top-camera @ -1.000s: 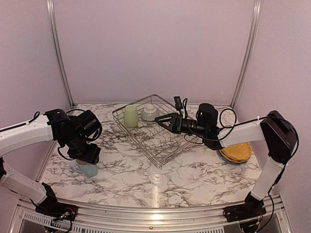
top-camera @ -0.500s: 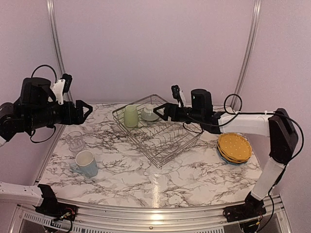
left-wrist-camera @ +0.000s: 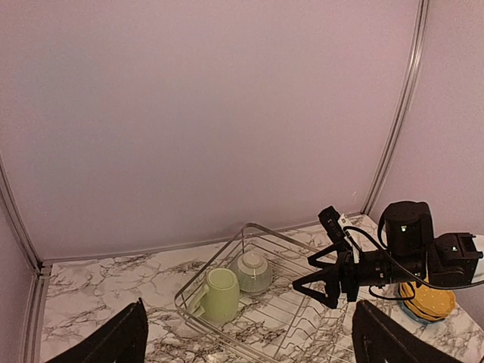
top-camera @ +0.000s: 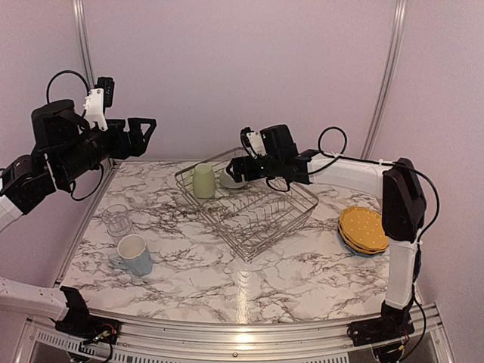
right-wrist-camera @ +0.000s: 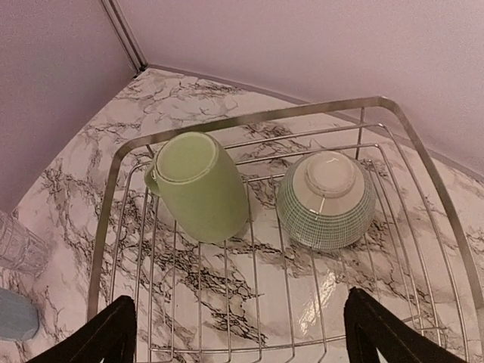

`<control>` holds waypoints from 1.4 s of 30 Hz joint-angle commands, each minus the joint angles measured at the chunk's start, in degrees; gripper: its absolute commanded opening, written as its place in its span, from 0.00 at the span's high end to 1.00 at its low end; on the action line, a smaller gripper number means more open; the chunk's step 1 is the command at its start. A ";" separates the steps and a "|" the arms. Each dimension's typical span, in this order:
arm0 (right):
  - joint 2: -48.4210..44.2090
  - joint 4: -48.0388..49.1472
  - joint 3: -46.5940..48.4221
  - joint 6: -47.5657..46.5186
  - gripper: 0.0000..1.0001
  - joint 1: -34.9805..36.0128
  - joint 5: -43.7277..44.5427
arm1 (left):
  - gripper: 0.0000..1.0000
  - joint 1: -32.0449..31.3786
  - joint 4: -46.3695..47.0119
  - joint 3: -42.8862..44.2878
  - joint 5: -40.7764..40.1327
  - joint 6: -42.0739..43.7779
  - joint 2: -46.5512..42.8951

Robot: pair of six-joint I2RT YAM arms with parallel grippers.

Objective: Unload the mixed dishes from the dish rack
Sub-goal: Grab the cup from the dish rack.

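From above, my left claw [top-camera: 145, 130] hangs high at 9 o'clock, jaws apart and empty. A second ago it was low over the light blue mug [top-camera: 134, 254], which now stands near the clear glass on the tabletop [top-camera: 302, 280]. In the left wrist view, the dish rack [left-wrist-camera: 291, 321] lies far below. In the right wrist view, my right claw [right-wrist-camera: 238, 302], also apart, looks down at the overturned green-checked white bowl [right-wrist-camera: 327, 200] in the rack. The bowl seems stiff, smooth and breakable, so I would pinch it at the foot ring.

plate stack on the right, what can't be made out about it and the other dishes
- Plate stack: top external view, too small to count the plates; left wrist view, the right arm covers part of it.
- Clear glass and light blue mug: right wrist view, cut off by the left edge.
- Green-checked white bowl: upside down, so its inside is hidden in every view.
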 commanded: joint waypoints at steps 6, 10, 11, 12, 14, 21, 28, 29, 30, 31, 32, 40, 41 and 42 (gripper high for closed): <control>15.03 -5.81 20.36 -5.80 0.06 3.52 3.59 | 0.03 0.08 9.32 -10.58 -8.65 4.91 -5.67; 21.91 -6.14 28.29 -6.95 0.05 3.87 3.31 | 0.03 0.08 9.82 -12.13 -7.10 4.59 -5.77; 23.23 -6.28 30.17 -7.13 0.05 3.87 3.11 | 0.04 0.09 9.68 -12.20 -6.90 4.56 -5.77; 24.59 -6.28 31.75 -7.29 0.04 3.89 2.62 | 0.04 0.08 9.69 -12.34 -6.82 4.55 -5.89; 26.73 -5.63 34.21 -7.85 0.02 3.87 1.09 | 0.03 0.10 9.93 -12.69 -6.83 4.62 -6.27; 33.35 -2.42 40.63 -9.02 0.01 3.96 -0.40 | 0.03 0.17 10.28 -13.44 -7.43 5.17 -7.04; 38.26 1.16 43.72 -11.08 0.01 3.95 -0.59 | 0.03 0.24 10.66 -13.88 -8.23 5.68 -7.37; 38.67 1.61 44.01 -11.20 0.01 3.95 -0.36 | 0.03 0.29 10.70 -13.97 -8.16 5.71 -7.37; 39.11 2.17 44.27 -11.39 0.01 3.96 -0.34 | 0.03 0.30 10.77 -13.98 -7.96 5.63 -7.25; 39.58 2.64 44.64 -11.59 0.01 3.96 -0.36 | 0.03 0.26 10.81 -13.98 -7.83 5.58 -7.16; 40.10 2.93 45.15 -11.75 0.01 4.02 -0.39 | 0.03 0.26 10.84 -13.98 -7.66 5.49 -7.04; 43.02 5.19 48.20 -12.60 0.09 3.64 -1.11 | 0.03 0.50 10.71 -13.98 -7.27 5.55 -6.33; 43.19 5.48 48.33 -12.60 0.11 3.61 -1.33 | 0.03 0.57 10.76 -13.98 -7.27 5.50 -6.24; 43.38 5.63 48.56 -12.60 0.13 3.53 -1.57 | 0.03 0.61 10.75 -13.98 -7.27 5.48 -6.16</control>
